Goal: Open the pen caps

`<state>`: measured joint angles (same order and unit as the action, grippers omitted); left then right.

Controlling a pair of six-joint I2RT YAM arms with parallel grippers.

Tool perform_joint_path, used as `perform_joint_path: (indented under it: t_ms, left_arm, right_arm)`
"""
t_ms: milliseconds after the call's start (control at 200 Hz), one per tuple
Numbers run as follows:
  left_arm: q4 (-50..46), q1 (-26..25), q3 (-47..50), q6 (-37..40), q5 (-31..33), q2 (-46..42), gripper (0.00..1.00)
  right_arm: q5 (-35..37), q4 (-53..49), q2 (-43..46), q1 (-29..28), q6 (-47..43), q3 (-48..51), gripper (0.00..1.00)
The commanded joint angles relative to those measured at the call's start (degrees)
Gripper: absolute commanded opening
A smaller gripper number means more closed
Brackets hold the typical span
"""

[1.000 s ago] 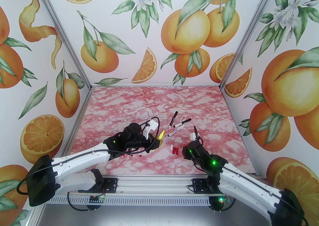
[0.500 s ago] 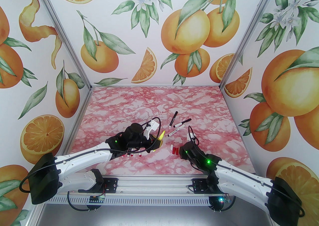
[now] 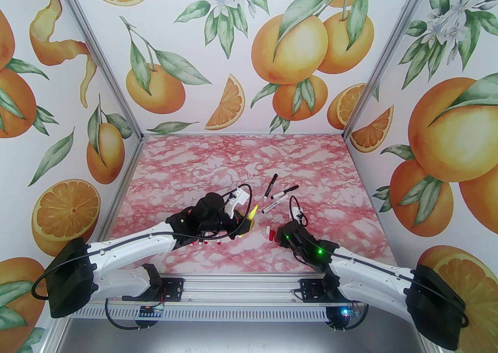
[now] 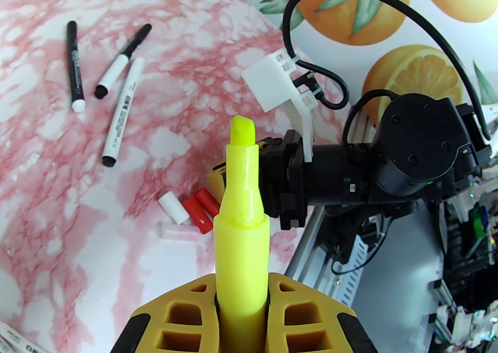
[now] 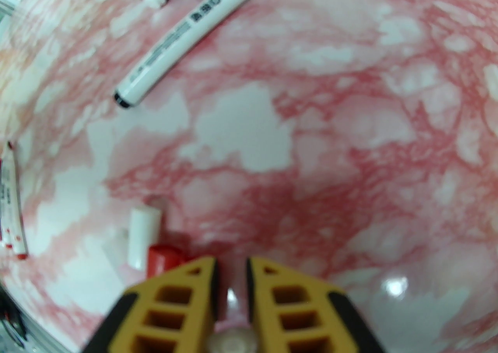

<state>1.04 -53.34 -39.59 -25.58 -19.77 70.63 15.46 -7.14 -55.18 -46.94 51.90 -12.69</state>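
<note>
My left gripper (image 4: 241, 304) is shut on a neon yellow pen (image 4: 241, 203), its bare tip pointing up; from above, the pen (image 3: 253, 212) sticks out past the left gripper (image 3: 248, 224). My right gripper (image 5: 232, 285) hangs low over the loose pen caps, its jaws a narrow slit apart with a pale translucent cap (image 5: 232, 299) between them. On the table lie a white cap (image 5: 142, 236), two red caps (image 5: 163, 260) and a clear cap (image 4: 175, 233). From above, the right gripper (image 3: 277, 236) covers part of the red caps (image 3: 273, 235).
Three pens lie further back: a black one (image 3: 271, 186), a black-and-white one (image 3: 286, 191) and a white one (image 3: 274, 203). Red-tipped white pens (image 5: 11, 203) rest under my left arm (image 3: 210, 243). Printed walls enclose the pink marbled table (image 3: 233, 157).
My right arm has shifted slightly left from just right of the loose caps to just over them. The left arm with the yellow pen has barely moved.
</note>
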Motion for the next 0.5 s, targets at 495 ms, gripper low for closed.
perform_joint_path:
  t_ms: [495]
  left_arm:
    - [0.8, -1.0, -0.5, -0.5, 0.2, 1.8, 0.00]
  right_arm:
    - [2.6, 1.3, -1.5, -0.5, 0.7, -0.9, 0.25]
